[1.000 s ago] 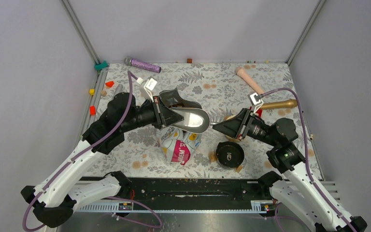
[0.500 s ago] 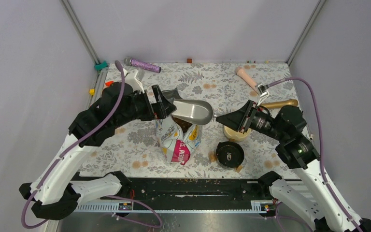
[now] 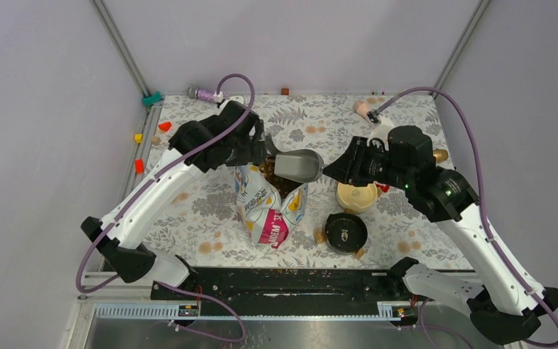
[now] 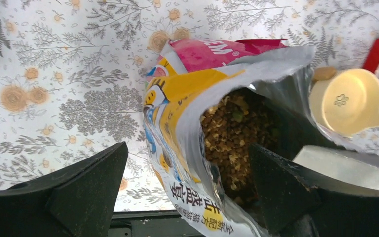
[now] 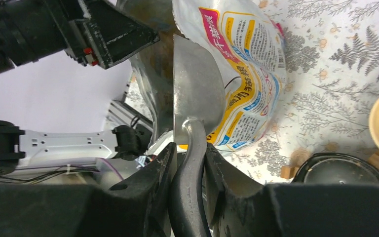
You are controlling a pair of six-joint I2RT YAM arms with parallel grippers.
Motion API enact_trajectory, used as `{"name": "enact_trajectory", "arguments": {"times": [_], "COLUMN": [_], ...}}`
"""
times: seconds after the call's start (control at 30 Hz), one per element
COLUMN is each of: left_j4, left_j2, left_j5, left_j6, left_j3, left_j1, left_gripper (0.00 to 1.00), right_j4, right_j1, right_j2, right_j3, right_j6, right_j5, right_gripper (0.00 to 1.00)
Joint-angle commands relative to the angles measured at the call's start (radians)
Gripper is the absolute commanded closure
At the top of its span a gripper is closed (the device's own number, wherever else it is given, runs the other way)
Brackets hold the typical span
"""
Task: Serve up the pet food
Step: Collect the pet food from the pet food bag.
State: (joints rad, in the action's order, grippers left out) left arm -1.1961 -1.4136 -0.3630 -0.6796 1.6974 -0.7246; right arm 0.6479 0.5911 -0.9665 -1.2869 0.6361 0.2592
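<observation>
Over the floral-print table (image 3: 211,218), top view: the right gripper (image 3: 332,173) is clamped on the handle of the grey metal scoop (image 3: 299,165), whose bowl sits at the mouth of the upright white, yellow and pink foil bag (image 3: 267,211). The left gripper (image 3: 260,149) hangs at the bag's far lip. The pet food (image 3: 275,182), brown and tan kibble, lies inside the bag. The cream round bowl (image 3: 357,196) just beside it shows no kibble.

Left wrist view: both jaws stand wide apart, one outside the bag and one over its open mouth, holding nothing (I see no contact with the foil). I judge this the main hazard. With the bag unsupported, scoop pressure could fold the lip or tip the bag and spill the heap.

Right wrist view: the fingers (image 5: 148,182) pinch the thin curved handle. I cannot tell whether the scoop is loaded. A full scoop could twist in so narrow a hold and shed kibble on the way to the bowl. The black round container (image 5: 343,173) near the bowl could also be clipped.
</observation>
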Motion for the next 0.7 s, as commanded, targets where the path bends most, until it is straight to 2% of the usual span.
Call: {"name": "enact_trajectory", "arguments": {"times": [0.0, 0.07, 0.17, 0.37, 0.47, 0.67], "left_j4": [-0.019, -0.019, -0.005, 0.044, 0.116, 0.179], "left_j2": [-0.032, -0.047, -0.052, -0.010, 0.054, 0.132], "left_j5": [-0.094, -0.106, -0.114, -0.104, -0.068, -0.028], "left_j6": [0.048, 0.062, 0.070, 0.094, 0.111, 0.134], "left_j3": [0.076, 0.079, 0.066, -0.008, -0.091, -0.157], "left_j1": [0.009, 0.008, 0.009, 0.011, 0.010, 0.010], "left_gripper": [0.09, 0.18, 0.40, 0.99, 1.00, 1.00], "right_j4": [0.135, 0.180, 0.237, 0.330, 0.374, 0.513], "right_j1": [0.089, 0.132, 0.192, 0.312, 0.348, 0.374], "right_j2": [-0.056, -0.100, -0.189, -0.334, -0.390, -0.539], "right_j3": [-0.137, -0.193, -0.291, -0.443, -0.497, -0.606], "right_j6": [-0.102, -0.114, -0.126, -0.162, -0.166, -0.155], "right_j5": [-0.190, -0.241, -0.319, -0.469, -0.559, -0.720], "right_gripper": [1.00, 1.00, 1.00, 1.00, 1.00, 1.00]}}
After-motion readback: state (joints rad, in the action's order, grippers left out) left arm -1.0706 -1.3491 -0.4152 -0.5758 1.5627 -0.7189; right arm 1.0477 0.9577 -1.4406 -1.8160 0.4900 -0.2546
